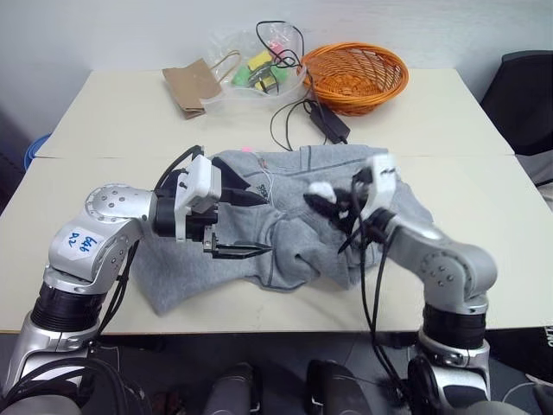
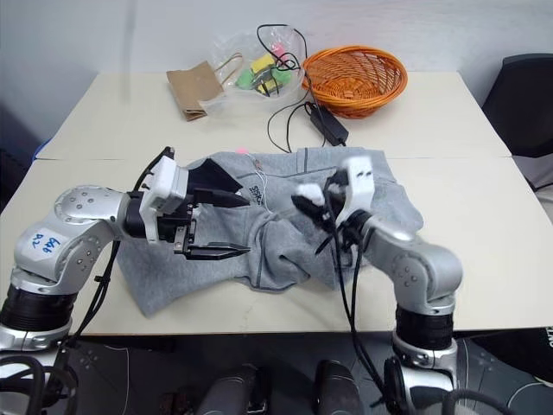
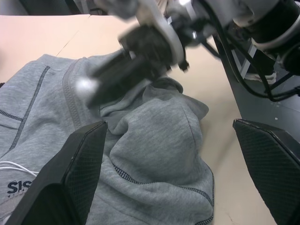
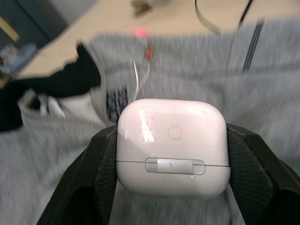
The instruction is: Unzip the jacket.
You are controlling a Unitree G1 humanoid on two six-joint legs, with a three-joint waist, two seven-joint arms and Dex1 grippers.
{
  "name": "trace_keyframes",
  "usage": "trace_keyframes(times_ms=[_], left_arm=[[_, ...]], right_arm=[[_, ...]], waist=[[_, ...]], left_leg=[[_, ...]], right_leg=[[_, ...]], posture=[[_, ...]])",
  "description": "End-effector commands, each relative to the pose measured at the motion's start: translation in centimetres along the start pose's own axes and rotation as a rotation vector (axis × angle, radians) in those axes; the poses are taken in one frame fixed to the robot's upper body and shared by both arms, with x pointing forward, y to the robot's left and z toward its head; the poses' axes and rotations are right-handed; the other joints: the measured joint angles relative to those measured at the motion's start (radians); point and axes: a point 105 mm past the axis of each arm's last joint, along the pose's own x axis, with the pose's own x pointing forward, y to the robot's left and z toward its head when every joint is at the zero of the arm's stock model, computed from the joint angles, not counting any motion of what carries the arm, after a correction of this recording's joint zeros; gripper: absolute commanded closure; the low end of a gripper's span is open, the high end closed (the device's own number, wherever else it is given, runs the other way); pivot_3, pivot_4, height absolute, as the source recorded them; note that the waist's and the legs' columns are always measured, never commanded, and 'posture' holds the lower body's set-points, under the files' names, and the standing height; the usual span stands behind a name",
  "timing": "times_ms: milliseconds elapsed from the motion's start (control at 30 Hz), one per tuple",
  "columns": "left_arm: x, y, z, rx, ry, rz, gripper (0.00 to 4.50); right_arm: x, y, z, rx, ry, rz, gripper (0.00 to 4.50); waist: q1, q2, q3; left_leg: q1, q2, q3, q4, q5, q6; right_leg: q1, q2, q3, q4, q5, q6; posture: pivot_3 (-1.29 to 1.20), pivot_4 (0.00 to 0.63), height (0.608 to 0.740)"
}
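Two claws over the jacket [image 1: 285,233] — left claw [image 1: 251,225] wide open, right claw [image 4: 171,154] clamped on a white earbud case [image 4: 172,145].

Silver-grey jointed arms with black cables, white wrist housings, black two-fingered claws, and a handwritten white sticker [image 1: 80,243].

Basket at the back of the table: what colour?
Orange woven basket, best seen in the left eye view, beside the clear plastic bag.
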Motion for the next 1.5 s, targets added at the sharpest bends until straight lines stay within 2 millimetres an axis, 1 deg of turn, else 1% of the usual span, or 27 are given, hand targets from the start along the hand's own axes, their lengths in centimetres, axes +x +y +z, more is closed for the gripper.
trace_keyframes(times_ms=[33,67,133,167,200,267,300,367,433,500,567,633,700,733,833,900,933,1000,1067,1167,1200,1233,1300,1367,1400,1500], left_arm=[[0.2,-0.5,0.5,0.038,-0.008,-0.016,0.0],[0.3,-0.5,0.5,0.038,-0.009,-0.02,0.0],[0.6,-0.6,0.4,0.042,-0.009,-0.03,0.0],[0.7,-0.6,0.4,0.046,-0.008,-0.036,0.0],[0.8,-0.6,0.4,0.048,-0.01,-0.042,0.0],[0.9,-0.7,0.4,0.049,-0.013,-0.051,0.0],[0.9,-0.7,0.4,0.051,-0.012,-0.059,0.0],[0.9,-0.9,0.3,0.057,-0.007,-0.079,0.0],[1.1,-1.1,0.3,0.061,-0.007,-0.1,0.0],[1.5,-1.6,0.4,0.067,-0.013,-0.127,0.0],[1.8,-2.0,0.5,0.072,-0.021,-0.144,0.0],[1.9,-2.1,0.8,0.076,-0.028,-0.15,0.0],[2.0,-2.2,1.0,0.079,-0.033,-0.153,0.0],[2.0,-2.3,1.2,0.083,-0.036,-0.161,0.0],[2.0,-2.6,1.7,0.09,-0.039,-0.173,0.0],[2.0,-2.8,1.3,0.082,-0.031,-0.164,0.0],[1.9,-2.8,1.1,0.079,-0.028,-0.159,0.0],[1.7,-2.9,0.8,0.077,-0.016,-0.146,0.0],[1.5,-2.9,0.7,0.077,-0.009,-0.128,0.0],[0.8,-2.9,0.4,0.099,0.029,-0.101,0.0],[0.5,-2.9,0.1,0.108,0.056,-0.09,0.0],[0.3,-2.8,-0.1,0.113,0.074,-0.082,0.0],[-0.2,-3.1,-1.6,0.147,0.172,-0.069,0.0],[-0.6,-3.2,-3.4,0.182,0.273,-0.06,0.0],[-0.8,-3.2,-4.0,0.2,0.308,-0.055,0.0],[-1.0,-3.4,-6.0,0.27,0.427,-0.079,0.0]], right_arm=[[-2.3,-0.4,5.0,-0.007,-0.164,0.008,1.68],[-2.7,-0.6,5.4,0.0,-0.174,0.002,1.68],[-4.2,-2.0,6.1,-0.061,-0.173,-0.062,1.68],[-5.3,-3.3,6.3,-0.106,-0.154,-0.123,1.68],[-6.6,-5.1,6.3,-0.158,-0.124,-0.207,1.68],[-8.8,-7.8,5.9,-0.242,-0.053,-0.336,1.68],[-10.5,-9.9,5.2,-0.279,0.007,-0.427,1.68],[-14.1,-13.9,3.9,-0.294,0.101,-0.596,1.68],[-17.3,-16.7,2.8,-0.269,0.141,-0.723,1.68],[-20.2,-18.7,1.2,-0.202,0.161,-0.82,1.68],[-22.4,-19.9,-0.5,-0.121,0.16,-0.899,1.68],[-23.5,-20.6,-1.6,-0.06,0.145,-0.947,1.68],[-24.0,-21.1,-2.2,-0.018,0.124,-0.969,1.68],[-24.4,-21.7,-2.8,0.024,0.112,-0.99,1.68],[-25.1,-22.9,-4.0,0.094,0.1,-1.02,1.68],[-25.3,-23.0,-4.2,0.09,0.111,-1.016,0.93],[-25.4,-23.0,-4.2,0.085,0.115,-1.01,0.7],[-25.3,-22.7,-2.9,0.022,0.112,-0.991,0.03],[-25.0,-22.3,-1.2,-0.041,0.098,-0.953,0.03],[-23.8,-21.1,1.6,-0.195,0.132,-0.858,0.03],[-23.1,-20.4,2.4,-0.271,0.163,-0.805,0.03],[-22.6,-20.0,2.8,-0.319,0.187,-0.769,0.03],[-20.9,-18.2,3.8,-0.498,0.28,-0.616,0.03],[-19.4,-16.5,3.9,-0.674,0.398,-0.452,0.03],[-18.9,-16.0,3.7,-0.732,0.442,-0.393,0.03],[-17.2,-14.7,2.5,-1.009,0.62,-0.179,0.03]], waist=[[0.001,0.0,0.0],[0.003,0.0,0.0],[0.003,0.0,0.0],[0.003,0.0,0.0],[0.005,0.0,0.0],[0.012,0.0,0.0],[0.012,0.0,0.0],[0.015,-0.001,0.0],[0.02,-0.001,0.0],[0.025,-0.001,0.0],[0.024,-0.001,0.0],[0.023,-0.001,0.0],[0.02,-0.001,0.0],[0.018,-0.001,0.0],[0.018,-0.001,0.0],[0.02,-0.001,0.0],[0.02,-0.001,0.0],[0.021,0.0,0.0],[0.022,0.0,0.0],[0.022,0.0,0.001],[0.022,0.0,0.001],[0.022,0.0,0.001],[0.02,0.0,0.001],[0.018,0.0,0.001],[0.017,0.0,0.001],[0.022,0.0,0.001]], left_leg=[[0.0,0.0,0.0,0.0,0.0,0.0],[0.0,0.0,0.0,0.0,0.0,0.0],[-0.001,0.0,-0.001,0.0,0.0,0.0],[-0.001,0.0,-0.001,0.0,0.0,0.0],[-0.001,0.0,-0.001,0.0,0.0,0.0],[-0.002,-0.001,-0.001,0.0,-0.001,0.001],[-0.003,-0.001,-0.001,0.0,-0.001,0.002],[-0.003,-0.001,0.0,0.0,-0.001,0.002],[-0.003,-0.001,0.0,0.0,-0.001,0.002],[-0.003,-0.001,0.002,0.0,0.0,0.003],[-0.001,-0.001,0.003,0.001,0.0,0.003],[0.0,0.0,0.005,0.0,0.0,0.003],[0.003,0.0,0.006,0.0,0.0,0.003],[0.004,0.0,0.006,0.0,0.0,0.003],[0.005,0.0,0.006,-0.001,0.0,0.002],[0.005,0.0,0.006,-0.001,0.0,0.003],[0.005,0.0,0.006,0.0,0.0,0.003],[0.005,0.0,0.006,0.0,0.0,0.003],[0.005,0.0,0.006,0.0,0.0,0.003],[0.005,0.0,0.006,0.0,0.0,0.003],[0.005,0.0,0.007,0.0,0.0,0.003],[0.005,0.001,0.006,0.0,0.0,0.002],[0.006,0.001,0.006,-0.001,-0.001,0.002],[0.006,0.002,0.007,-0.002,-0.001,0.001],[0.006,0.002,0.008,-0.002,-0.001,0.001],[0.006,0.002,0.008,-0.001,-0.001,0.001]], right_leg=[[0.0,0.0,0.0,0.0,0.0,0.0],[0.0,0.0,0.0,0.0,0.0,0.0],[0.0,0.0,0.0,0.0,0.0,0.0],[0.0,-0.001,0.0,0.0,0.0,0.0],[0.0,-0.001,0.0,-0.001,0.0,0.0],[0.0,-0.001,-0.001,-0.002,0.0,0.0],[0.0,-0.001,-0.001,-0.002,0.0,0.0],[0.0,0.0,0.0,-0.003,0.001,0.001],[0.0,0.0,0.0,-0.004,0.001,0.002],[0.0,0.0,0.0,-0.003,0.002,0.003],[0.0,0.0,0.002,-0.002,0.002,0.003],[0.001,0.0,0.004,-0.002,0.002,0.004],[0.002,0.0,0.005,-0.002,0.002,0.004],[0.002,0.0,0.006,-0.002,0.002,0.004],[0.003,0.0,0.007,-0.002,0.002,0.004],[0.003,0.0,0.007,-0.002,0.002,0.004],[0.003,0.0,0.007,-0.002,0.002,0.004],[0.003,0.0,0.007,-0.002,0.002,0.004],[0.003,0.0,0.007,-0.002,0.002,0.004],[0.003,0.0,0.007,-0.002,0.002,0.004],[0.003,0.0,0.008,-0.002,0.002,0.004],[0.003,-0.001,0.008,-0.002,0.002,0.004],[0.003,0.0,0.008,-0.003,0.002,0.004],[0.003,0.0,0.009,-0.005,0.002,0.004],[0.003,0.0,0.008,-0.007,0.002,0.004],[0.003,0.0,0.008,-0.009,0.002,0.004]], posture=[[0.0,0.15,0.74],[0.0,0.15,0.74],[0.0,0.15,0.74],[0.0,0.15,0.74],[0.0,0.15,0.74],[0.0,0.15,0.74],[0.0,0.15,0.74],[0.0,0.15,0.74],[0.0,0.15,0.74],[0.0,0.15,0.74],[0.0,0.15,0.74],[0.0,0.15,0.74],[0.0,0.15,0.74],[0.0,0.15,0.74],[0.0,0.15,0.74],[0.0,0.15,0.74],[0.0,0.15,0.74],[0.0,0.15,0.74],[0.0,0.15,0.74],[0.0,0.15,0.74],[0.0,0.15,0.74],[0.0,0.15,0.74],[0.0,0.15,0.74],[0.0,0.15,0.74],[0.0,0.15,0.74],[0.0,0.15,0.74]])
